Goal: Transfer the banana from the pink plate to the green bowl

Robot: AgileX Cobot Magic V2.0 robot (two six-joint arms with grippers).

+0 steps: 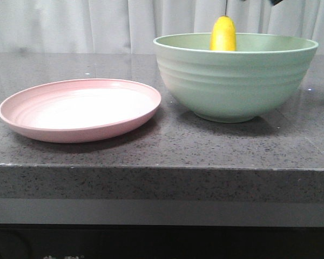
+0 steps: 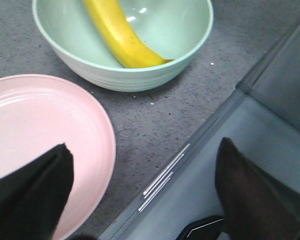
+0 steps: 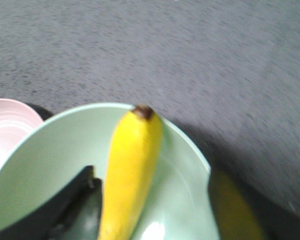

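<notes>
Yellow banana lies inside the green bowl; in the front view only one rounded end shows above the rim, with a thin dark line rising from it toward the top edge of the picture. Left wrist view: banana rests along the bowl's inner wall, one end against the rim of the green bowl, the other end cut off by the picture edge. Right wrist view: banana leans up the inside of the green bowl, its dark tip reaching the rim. Pink plate sits on the dark speckled worktop just beside the bowl, to its left in the front view, and nothing lies on it; plate and bowl are close but whether they touch I cannot tell. Left hand: fingers spread wide apart, holding nothing, one finger over the near edge of the pink plate, the other over the worktop's front edge. Right hand: fingers apart, one dark finger inside the bowl on one side of the banana, the other blurred finger outside the bowl's wall; contact with the banana cannot be told. White curtain hangs behind the worktop.
</notes>
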